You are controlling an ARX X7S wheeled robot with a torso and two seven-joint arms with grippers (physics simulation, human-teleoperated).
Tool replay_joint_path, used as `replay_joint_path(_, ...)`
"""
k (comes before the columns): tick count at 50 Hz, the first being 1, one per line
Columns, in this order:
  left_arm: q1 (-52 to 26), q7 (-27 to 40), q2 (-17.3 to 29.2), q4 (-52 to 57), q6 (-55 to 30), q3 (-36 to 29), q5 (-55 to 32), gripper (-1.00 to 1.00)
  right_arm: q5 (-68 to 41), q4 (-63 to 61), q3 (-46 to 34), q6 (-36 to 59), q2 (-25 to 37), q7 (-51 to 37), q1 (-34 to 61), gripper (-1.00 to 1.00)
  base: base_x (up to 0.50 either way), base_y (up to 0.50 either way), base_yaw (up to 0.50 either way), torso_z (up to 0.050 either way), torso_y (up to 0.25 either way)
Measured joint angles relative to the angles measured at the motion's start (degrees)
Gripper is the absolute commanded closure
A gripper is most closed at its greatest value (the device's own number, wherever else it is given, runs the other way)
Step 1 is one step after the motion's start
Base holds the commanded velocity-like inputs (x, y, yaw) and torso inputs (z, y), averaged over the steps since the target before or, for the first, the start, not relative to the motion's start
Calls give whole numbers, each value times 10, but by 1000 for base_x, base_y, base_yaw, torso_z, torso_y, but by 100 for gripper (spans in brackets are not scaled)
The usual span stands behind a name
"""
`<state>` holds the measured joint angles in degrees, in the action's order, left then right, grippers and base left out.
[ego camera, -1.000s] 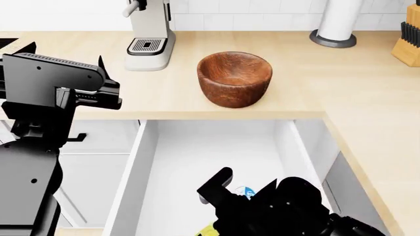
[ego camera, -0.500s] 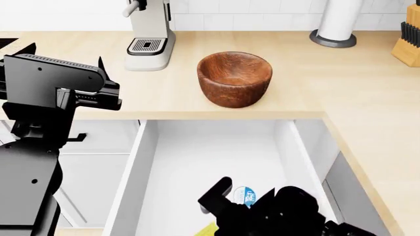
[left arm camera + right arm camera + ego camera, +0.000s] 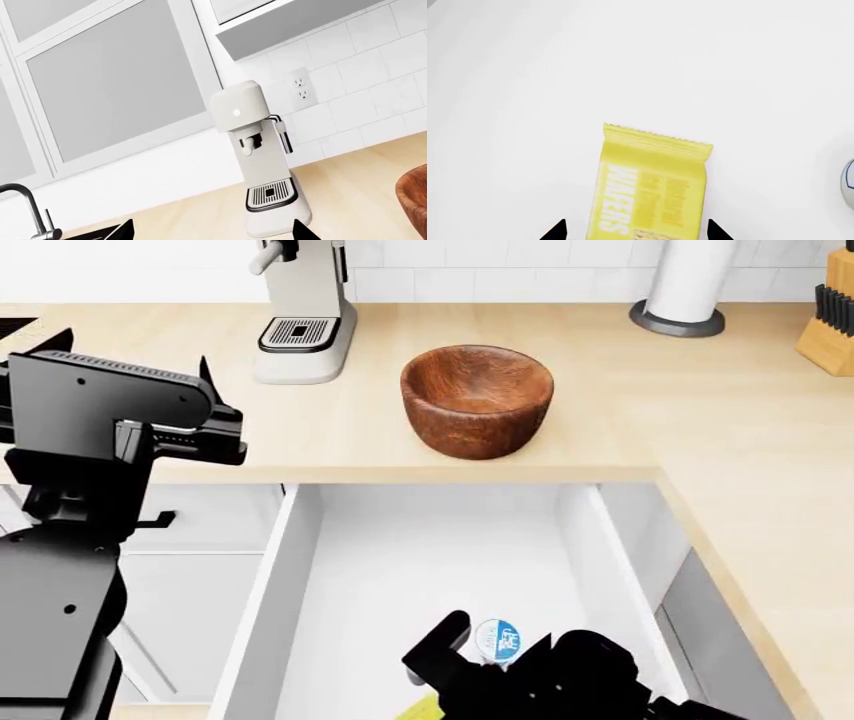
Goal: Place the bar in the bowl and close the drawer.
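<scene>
The yellow wrapped bar lies flat on the white floor of the open drawer. My right gripper hangs open just above it, and its two black fingertips straddle the wrapper's width without touching it. In the head view only a yellow sliver of the bar shows under my right arm. The reddish-brown wooden bowl stands on the counter behind the drawer. Over the counter's left part my left gripper is open and holds nothing.
A small blue-and-white-lidded cup sits in the drawer beside my right arm. A white coffee machine stands left of the bowl. A paper-towel holder and a knife block are at the back right. A faucet is at the far left.
My right arm has drawn back toward the drawer's front, uncovering more of the lidded cup. The left arm and the bowl have not moved.
</scene>
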<state>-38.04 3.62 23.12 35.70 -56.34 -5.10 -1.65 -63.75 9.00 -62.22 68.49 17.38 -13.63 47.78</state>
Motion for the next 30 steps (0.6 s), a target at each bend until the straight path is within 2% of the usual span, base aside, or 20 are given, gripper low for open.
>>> replay_joint_path(28, 17, 6, 2, 1, 12, 9, -3, -100, 34, 27, -32, -16, -17, 15, 0, -100, 0, 0, 0, 0, 0)
replay_joint_path(29, 18, 6, 2, 1, 12, 9, -3, -100, 35, 28, -33, -17, -18, 16, 1, 100, 0, 0, 0, 0, 0)
replay_joint_path(30, 18, 6, 2, 1, 12, 9, -3, -100, 38, 28, -33, -17, -18, 15, 1, 100, 0, 0, 0, 0, 0)
